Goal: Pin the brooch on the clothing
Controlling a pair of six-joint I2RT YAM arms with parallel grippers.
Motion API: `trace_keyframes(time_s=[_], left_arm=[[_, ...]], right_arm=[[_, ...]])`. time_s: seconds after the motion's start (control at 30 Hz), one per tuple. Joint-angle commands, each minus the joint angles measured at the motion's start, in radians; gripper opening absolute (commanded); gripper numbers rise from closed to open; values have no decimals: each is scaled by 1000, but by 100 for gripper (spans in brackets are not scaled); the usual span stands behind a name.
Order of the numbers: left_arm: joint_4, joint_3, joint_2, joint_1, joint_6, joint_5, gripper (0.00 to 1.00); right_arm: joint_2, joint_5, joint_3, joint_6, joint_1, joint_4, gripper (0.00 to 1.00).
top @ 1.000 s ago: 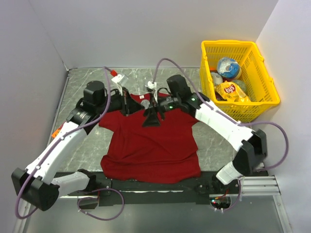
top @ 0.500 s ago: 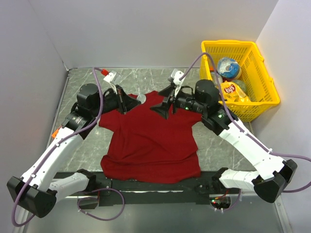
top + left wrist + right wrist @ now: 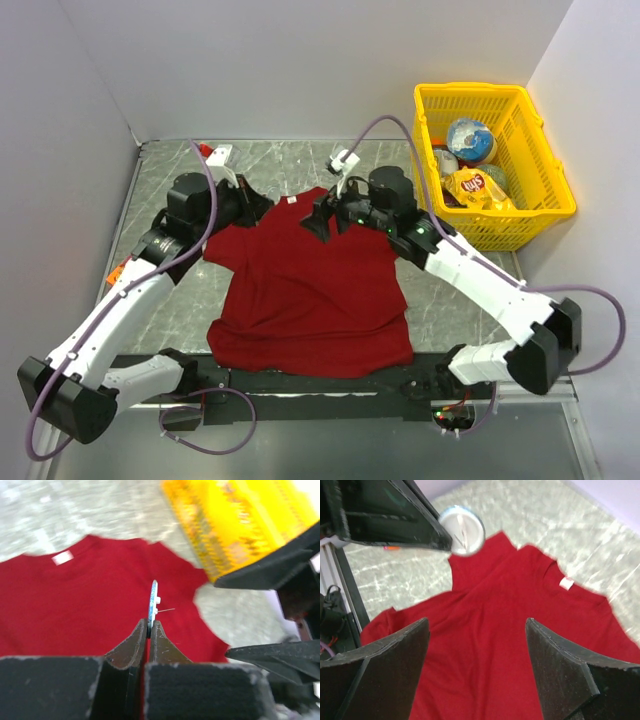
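Left gripper is clamped tight on the brooch, pinching the little disc edge-on by its lower rim. That leaves the thin pin poking out sideways, free to meet cloth. The right wrist view shows the disc's pale round face with the needle across it, poised by the shoulder on the left arm's side; whether it touches fabric, I can't tell. Right gripper hangs spread wide with nothing in it, over the dark-red T-shirt below the white neck label, seemingly placed to steady or bunch the cloth. The shirt lies flat on the marbled desk, collar away from the arms. The yellow basket sits far right, uninvolved.
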Motion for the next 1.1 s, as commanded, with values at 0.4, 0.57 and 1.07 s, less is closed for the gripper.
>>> trace_keyframes(time_s=[0.4,0.57,1.07], left_arm=[[-109,-43,138,-47,26,-568,1],[-29,-92,192,-39,25,-577,1],[25,-6,445,151,23,-368,1]], right_arm=[[344,-21,262,136,-51,-126,82],[553,45,427,122,-51,-263,81],[1073,220,1027,125,17,-571,67]])
